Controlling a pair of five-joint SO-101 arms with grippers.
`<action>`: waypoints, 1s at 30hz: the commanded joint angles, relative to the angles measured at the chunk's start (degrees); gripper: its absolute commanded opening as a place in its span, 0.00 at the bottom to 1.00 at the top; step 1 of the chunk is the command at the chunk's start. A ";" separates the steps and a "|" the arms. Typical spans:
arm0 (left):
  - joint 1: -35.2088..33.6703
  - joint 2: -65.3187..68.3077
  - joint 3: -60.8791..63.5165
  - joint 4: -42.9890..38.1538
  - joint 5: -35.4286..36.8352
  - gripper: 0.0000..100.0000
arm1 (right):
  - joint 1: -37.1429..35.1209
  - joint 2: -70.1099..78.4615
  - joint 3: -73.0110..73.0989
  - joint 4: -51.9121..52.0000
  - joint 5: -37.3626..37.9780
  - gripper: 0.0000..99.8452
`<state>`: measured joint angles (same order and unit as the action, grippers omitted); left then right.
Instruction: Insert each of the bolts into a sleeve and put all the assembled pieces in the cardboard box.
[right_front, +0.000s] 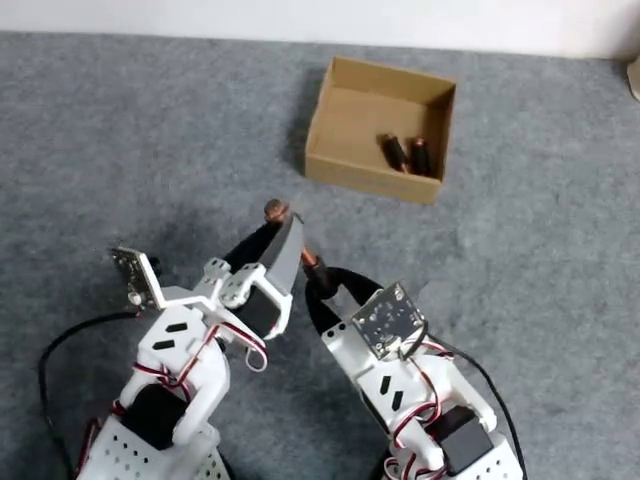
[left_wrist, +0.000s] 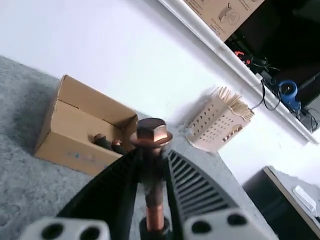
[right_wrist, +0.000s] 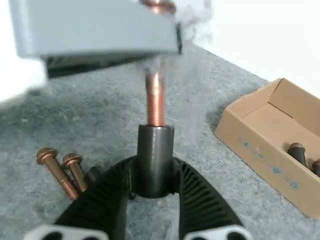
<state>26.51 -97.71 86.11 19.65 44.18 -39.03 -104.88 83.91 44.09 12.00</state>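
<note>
The left end effector (left_wrist: 152, 156) is clamped on a copper-coloured bolt (left_wrist: 151, 135) just under its flanged head. The right end effector (right_wrist: 155, 171) is closed around a dark sleeve (right_wrist: 155, 159), mouth up toward the bolt. The two are held together above the grey counter (right_front: 120, 150), near the cardboard box (right_front: 325, 120). In the right wrist view the shank meets the sleeve's rim and looks to have just entered the bore, so this is judged to be the insertion step. To do it well, keep the shank in line with the bore, since a tilt would likely jam it against the rim. Push along that axis and keep both grips firm until the flange seats. Only then free the left grip so the right arm can carry the piece to the box. How deep the shank sits cannot be seen, because the sleeve wall hides it, and the left end effector is a blur across the right wrist view. Two assembled pieces (right_front: 405, 153) already lie in the box. Two loose bolts (right_wrist: 64, 170) rest on the counter beside a dark piece (right_wrist: 93, 174), perhaps a sleeve, half hidden behind a finger.
</note>
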 joint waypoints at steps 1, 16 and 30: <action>1.63 -0.13 0.84 -1.49 -0.18 0.00 | 1.98 -0.40 -0.66 -0.75 -0.44 0.00; 3.74 -0.13 4.00 -1.58 -7.21 0.04 | 1.98 -0.40 -0.31 -0.66 -0.26 0.00; 7.43 -0.57 -0.66 11.87 -8.44 0.38 | 2.07 -0.40 -0.22 -0.66 -0.26 0.00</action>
<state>33.89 -97.80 88.75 31.25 35.82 -37.54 -104.79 84.35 44.09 12.00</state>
